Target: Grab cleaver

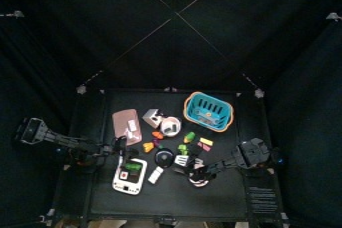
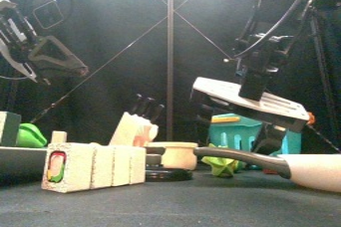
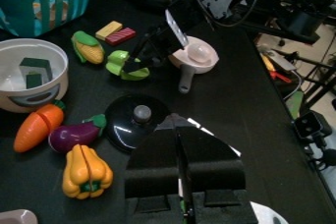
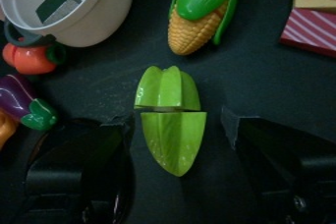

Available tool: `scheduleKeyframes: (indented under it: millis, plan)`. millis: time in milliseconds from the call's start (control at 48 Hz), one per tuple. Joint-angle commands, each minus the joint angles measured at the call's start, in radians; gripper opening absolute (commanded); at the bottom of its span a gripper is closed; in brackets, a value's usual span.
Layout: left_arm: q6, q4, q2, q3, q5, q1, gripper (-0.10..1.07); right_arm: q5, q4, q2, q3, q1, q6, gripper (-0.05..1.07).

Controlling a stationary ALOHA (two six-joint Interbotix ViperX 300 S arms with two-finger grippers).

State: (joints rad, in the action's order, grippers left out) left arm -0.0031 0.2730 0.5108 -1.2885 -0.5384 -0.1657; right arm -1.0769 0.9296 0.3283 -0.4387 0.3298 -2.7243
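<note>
Black curtains ringed the small dark counter [image 1: 94,147], littered with toy food. The right claw [image 4: 168,141] hung with jaws wide apart over a split green star fruit. A pale flat piece [image 2: 246,97] beside it was part of the claw itself. The left claw [image 3: 184,174] hung with its jaws together, holding nothing.

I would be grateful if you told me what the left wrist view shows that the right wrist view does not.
Only the left wrist view shows the teal basket and the other arm's gripper above a pink ladle. Only the right wrist view shows the right gripper with its jaws spread wide on either side of the split green star fruit. Both show the white bowl, the corn cob and the red-and-yellow block.
</note>
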Motion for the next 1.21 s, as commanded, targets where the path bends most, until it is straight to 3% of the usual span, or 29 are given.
scheduleKeyframes:
  millis: [0, 208, 396, 542, 646, 854, 1188]
  plan:
    - [-0.002, -0.002, -0.002, 0.011, -0.003, -0.002, 0.12, -0.006, 0.006, -0.081, -0.009, 0.003, 0.005, 1.00]
    - [-0.002, -0.002, -0.002, 0.011, -0.003, 0.000, 0.12, -0.006, 0.094, -0.201, -0.052, 0.012, 0.008, 1.00]
    - [0.000, -0.002, -0.002, 0.015, -0.003, 0.000, 0.12, 0.017, 0.324, -0.275, -0.087, 0.017, 0.008, 1.00]
    - [0.000, 0.000, 0.008, 0.028, -0.012, 0.009, 0.12, 0.137, 0.505, -0.304, -0.091, 0.006, 0.011, 1.00]
    - [0.000, 0.000, 0.017, 0.028, -0.015, 0.012, 0.12, 0.311, 0.620, -0.322, -0.091, -0.063, 0.011, 1.00]
    - [0.000, 0.000, 0.017, 0.008, -0.015, 0.012, 0.12, 0.606, 0.746, -0.356, -0.089, -0.221, 0.012, 1.00]
    - [0.000, 0.000, 0.017, -0.006, -0.012, 0.012, 0.12, 0.813, 0.956, -0.423, -0.048, -0.391, 0.012, 1.00]
